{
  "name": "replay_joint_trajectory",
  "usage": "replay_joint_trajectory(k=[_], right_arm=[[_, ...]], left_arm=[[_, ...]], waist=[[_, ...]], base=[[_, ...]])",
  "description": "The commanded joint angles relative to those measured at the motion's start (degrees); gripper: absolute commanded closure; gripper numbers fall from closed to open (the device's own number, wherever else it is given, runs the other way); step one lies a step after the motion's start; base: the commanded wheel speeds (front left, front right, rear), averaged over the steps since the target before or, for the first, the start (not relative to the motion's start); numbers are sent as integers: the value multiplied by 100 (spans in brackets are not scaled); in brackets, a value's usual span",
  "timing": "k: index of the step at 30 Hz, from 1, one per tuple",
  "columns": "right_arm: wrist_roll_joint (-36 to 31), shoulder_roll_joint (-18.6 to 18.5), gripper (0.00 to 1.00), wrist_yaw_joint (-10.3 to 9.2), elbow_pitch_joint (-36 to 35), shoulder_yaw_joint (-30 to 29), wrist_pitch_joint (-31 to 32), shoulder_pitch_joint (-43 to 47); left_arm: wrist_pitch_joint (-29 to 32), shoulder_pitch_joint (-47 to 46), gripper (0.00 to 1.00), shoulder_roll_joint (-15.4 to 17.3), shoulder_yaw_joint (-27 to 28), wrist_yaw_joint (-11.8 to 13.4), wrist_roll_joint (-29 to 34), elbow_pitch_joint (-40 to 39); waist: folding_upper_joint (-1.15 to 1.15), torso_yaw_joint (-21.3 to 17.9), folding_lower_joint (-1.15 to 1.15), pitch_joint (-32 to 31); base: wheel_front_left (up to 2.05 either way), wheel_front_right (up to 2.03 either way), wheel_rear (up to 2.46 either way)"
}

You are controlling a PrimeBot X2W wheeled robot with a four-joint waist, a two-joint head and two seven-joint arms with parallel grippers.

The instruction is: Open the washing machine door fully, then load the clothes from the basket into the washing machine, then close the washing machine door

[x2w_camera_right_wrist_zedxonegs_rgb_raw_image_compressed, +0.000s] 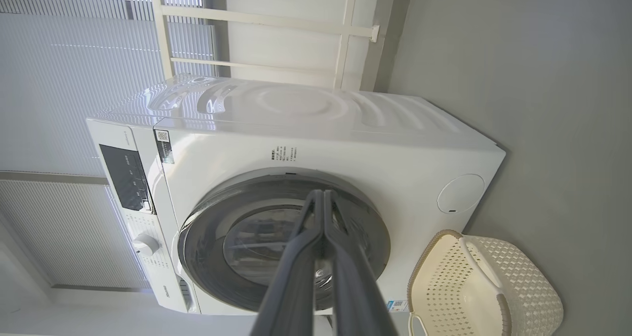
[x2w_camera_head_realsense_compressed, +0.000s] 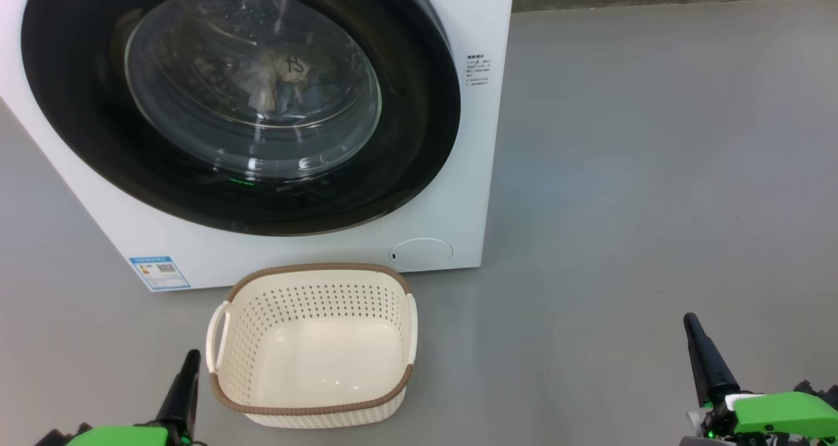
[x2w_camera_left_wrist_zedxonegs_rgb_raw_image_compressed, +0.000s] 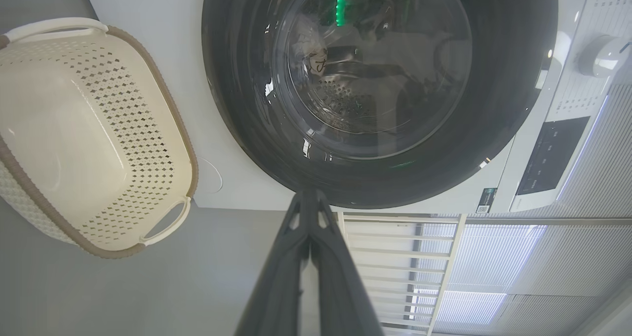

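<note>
Well, the washing machine door (x2w_camera_head_realsense_compressed: 242,105) sits flush against the washing machine (x2w_camera_head_realsense_compressed: 471,27), and the clothes (x2w_camera_head_realsense_compressed: 281,79) show as a pale bundle behind the glass, near its centre. The basket (x2w_camera_head_realsense_compressed: 314,269) stands empty on the floor (x2w_camera_head_realsense_compressed: 655,171), at six o'clock below the door and just in front of the machine.

So where is the danger? I'd say the latch: the door looks closed, but whether it has caught I cannot tell, and a door merely pushed to could drift open. A fold of cloth pinched at the seal would do the same, and none of that edge can be checked through the black rim. Closer in, the left end effector (x2w_camera_head_realsense_compressed: 190,367) lies just beside the basket's corner at seven o'clock. A careless forward sweep from there would shove the light basket into the machine.

Both arms sit low and drawn back, fingers pointing to twelve o'clock. The left end effector is clenched on nothing. The right end effector (x2w_camera_head_realsense_compressed: 694,331), well apart at four o'clock, is likewise clenched, tips pressed together and empty.
</note>
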Motion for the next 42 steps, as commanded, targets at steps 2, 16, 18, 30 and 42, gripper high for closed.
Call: replay_joint_trajectory(k=[2,16,18,30,42], right_arm=[[236,-7,100,-5,-114,93,84,-310],[478,10,100,-6,-92,72,163,-332],[476,12,100,-6,-92,69,165,-332],[465,20,100,-6,-91,57,175,-334],[456,28,100,-6,-91,46,184,-335]], left_arm=[[68,-298,100,140,201,-48,-218,-94],[134,-332,100,148,216,-66,-469,-83],[134,-332,100,148,216,-66,-469,-83],[134,-332,100,148,216,-66,-469,-84],[134,-332,100,148,216,-66,-469,-84]], waist=[[0,1,0,-4],[0,3,0,-10],[0,3,0,-10],[0,3,0,-10],[0,3,0,-10]], base=[[0,0,0],[0,0,0],[0,0,0],[0,0,0],[0,0,0]])
